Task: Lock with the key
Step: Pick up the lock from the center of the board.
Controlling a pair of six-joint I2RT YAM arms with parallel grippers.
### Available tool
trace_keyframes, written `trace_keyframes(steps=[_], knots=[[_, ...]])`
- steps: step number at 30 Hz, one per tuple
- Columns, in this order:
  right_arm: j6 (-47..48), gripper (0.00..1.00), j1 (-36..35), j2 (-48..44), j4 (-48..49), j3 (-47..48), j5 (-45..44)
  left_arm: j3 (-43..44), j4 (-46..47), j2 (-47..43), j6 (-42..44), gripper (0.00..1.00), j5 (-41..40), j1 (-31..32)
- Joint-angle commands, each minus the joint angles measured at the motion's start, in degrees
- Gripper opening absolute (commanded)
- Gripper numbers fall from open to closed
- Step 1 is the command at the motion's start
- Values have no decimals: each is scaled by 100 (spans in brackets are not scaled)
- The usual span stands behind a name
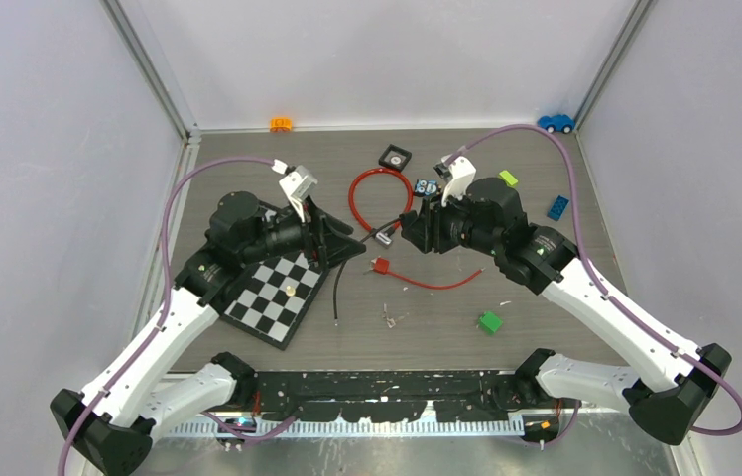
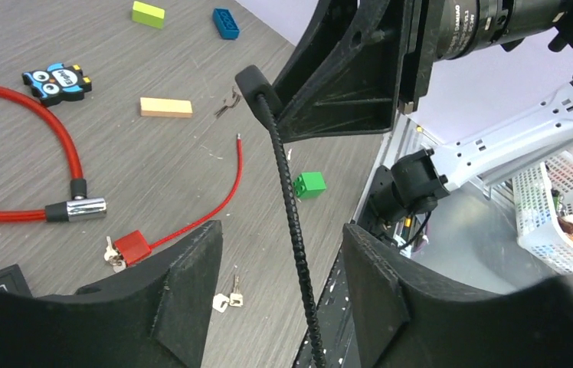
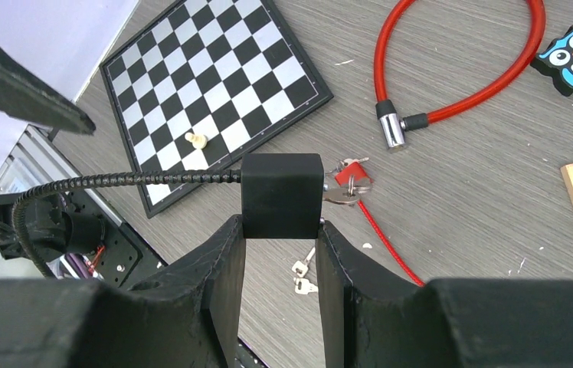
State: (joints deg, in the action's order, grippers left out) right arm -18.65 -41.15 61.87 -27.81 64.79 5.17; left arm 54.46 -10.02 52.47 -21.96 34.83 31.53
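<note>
On the left, the left gripper (image 2: 282, 231) stands partly open astride the black cable (image 3: 153, 178), gripping nothing. That cable looks stiff but springy and is probably best pinched near its free end. Rightward, the right gripper (image 3: 279, 225) clamps the blocky lock body (image 3: 281, 192) above the table (image 3: 482, 230); small keys (image 3: 301, 277) lie beneath.

Left arm (image 1: 149, 347) and right arm (image 1: 610, 307) match: white shells on the long links, black joints, black bases. A purple cable (image 1: 166, 238) loops along each, and a white bracket (image 1: 298, 183) tops each wrist. White lettering (image 2: 463, 15) marks a black wrist motor. The left end effector (image 2: 279, 230) and right end effector (image 3: 279, 224) have matte black wedge fingers (image 3: 218, 284) — rough-grained.
</note>
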Motion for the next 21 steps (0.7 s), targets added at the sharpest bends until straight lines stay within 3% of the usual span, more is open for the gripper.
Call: trace_keyframes(steps=[1,7,11,13,21], knots=[[-172,1,-25,-95,475,104,-87,-44,191,-19,-42,57,404,-6],[-254,1,-25,-121,500,73,-161,-44,168,7,-72,39,703,-6],[-252,1,-26,-180,535,31,-198,-40,150,-9,-63,12,698,-6],[-195,7,-25,-204,548,8,-133,8,71,-1,-5,0,632,-6],[233,36,-25,-406,518,-124,113,339,-525,9,482,0,307,-11]])
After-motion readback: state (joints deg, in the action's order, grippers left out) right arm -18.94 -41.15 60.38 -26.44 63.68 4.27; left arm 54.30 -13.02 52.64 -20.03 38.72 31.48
